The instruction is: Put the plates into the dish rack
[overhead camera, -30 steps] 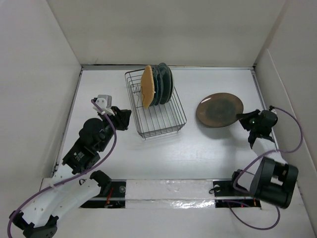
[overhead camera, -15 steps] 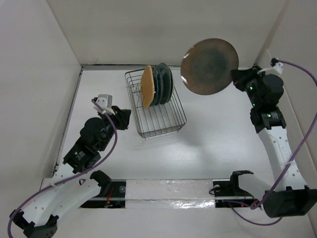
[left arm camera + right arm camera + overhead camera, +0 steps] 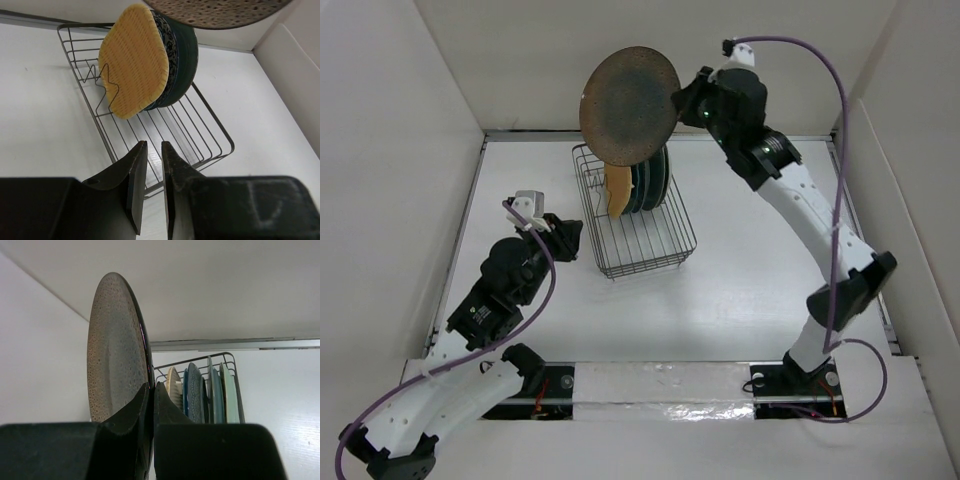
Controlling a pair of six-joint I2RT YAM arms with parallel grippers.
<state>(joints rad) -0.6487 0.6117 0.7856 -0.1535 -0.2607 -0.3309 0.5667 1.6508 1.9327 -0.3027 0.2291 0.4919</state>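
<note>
Gripping the brown plate (image 3: 628, 103) by its rim, the right gripper (image 3: 678, 104) is holding it up in the air above the far end of the rack (image 3: 645, 248). The jaws are pressing tight on the plate edge, w/ only the rim thickness btw. them. In the right wrist view one of the fingers (image 3: 132, 412) is lying against the lower rim, and the plate is standing almost upright, nearly edge-on to that cam. The plate is not touching the rack or the other plates. It is hanging over them, w/ its broad face showing to the top cam.

The rack is sitting on the white table (image 3: 760, 300), toward the far wall. At its far end the other plates are standing on edge, packed close together. The orange plate (image 3: 617, 188) is coming first on the side nearest the left arm, then the patterned plate (image 3: 169, 40), then the teal plate (image 3: 189, 55). In the right wrist view the mint plate (image 3: 229, 390) is standing at the other end of this row.

The left gripper (image 3: 572, 240) is held up above the table, just beside the left side of the rack but apart from it, and is pointing at it. Its jaws are standing nearly together w/ a slim gap, and they are holding nothing. Only the rack wires are showing through the gap.
</note>
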